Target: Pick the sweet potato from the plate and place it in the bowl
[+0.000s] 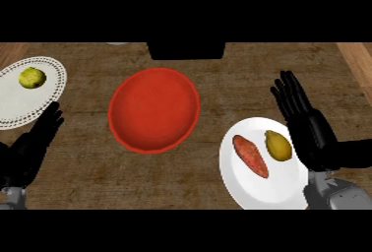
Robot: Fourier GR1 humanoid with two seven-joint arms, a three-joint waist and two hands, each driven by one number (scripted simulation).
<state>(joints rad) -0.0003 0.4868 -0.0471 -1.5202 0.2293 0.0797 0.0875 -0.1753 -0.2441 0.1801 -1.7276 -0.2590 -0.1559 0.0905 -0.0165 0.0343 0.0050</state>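
A reddish, elongated sweet potato point(251, 156) lies on the white plate point(251, 189) at the lower right, with a yellow-green fruit point(277, 145) beside it. The red bowl point(154, 110) sits mid-counter, left of that plate, with nothing in it. My right hand point(306, 125) is open, fingers straight and pointing away, along the plate's right rim and just right of the yellow-green fruit. My left hand point(33, 145) is open at the lower left, fingers up, holding nothing.
A white lacy plate point(22, 101) at the upper left carries a yellow-green round fruit point(32, 78). A dark object point(185, 50) stands at the counter's far edge behind the bowl. Brown countertop surrounds the bowl.
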